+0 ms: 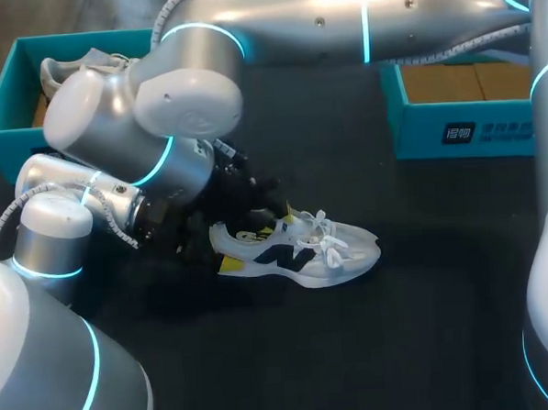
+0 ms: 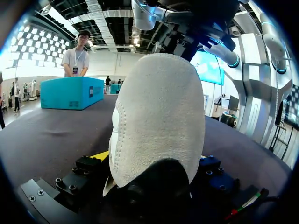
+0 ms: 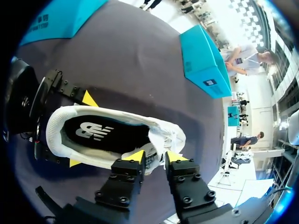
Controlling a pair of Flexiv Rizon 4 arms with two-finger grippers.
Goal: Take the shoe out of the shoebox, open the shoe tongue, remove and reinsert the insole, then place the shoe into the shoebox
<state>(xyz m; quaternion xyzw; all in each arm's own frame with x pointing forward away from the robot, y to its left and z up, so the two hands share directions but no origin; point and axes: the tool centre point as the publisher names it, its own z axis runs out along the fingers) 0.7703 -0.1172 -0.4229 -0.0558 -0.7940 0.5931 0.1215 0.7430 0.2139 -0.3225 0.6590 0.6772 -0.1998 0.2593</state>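
Your right end effector [image 3: 155,157] is closing around the tongue [image 3: 150,155] of the shoe [image 1: 300,254], fingers still apart. Your left end effector [image 2: 152,161] is clamped on the heel from both sides. The shoe sits sole-down on the dark counter [image 1: 419,344], outside both teal boxes, with the black insole [image 3: 103,133] visible inside. In the head view the left shoebox [image 1: 7,109] holds a second shoe [image 1: 69,69], and the right shoebox [image 1: 454,127] is well apart from the toe.
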